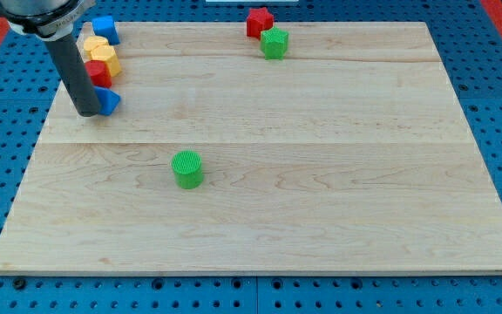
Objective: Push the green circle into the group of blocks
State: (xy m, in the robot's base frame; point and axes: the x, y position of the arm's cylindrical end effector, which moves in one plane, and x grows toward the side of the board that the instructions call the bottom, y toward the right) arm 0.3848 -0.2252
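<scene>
The green circle stands alone on the wooden board, left of the middle and toward the view's bottom. A group of blocks sits at the view's top left: a blue block, two yellow blocks, a red block and a blue triangle-like block. My tip rests at the left side of the blue triangle-like block, touching or nearly touching it. It is far up and to the left of the green circle.
A red star-like block and a green star-like block sit together at the view's top, right of the middle. The board's left edge runs close to my tip.
</scene>
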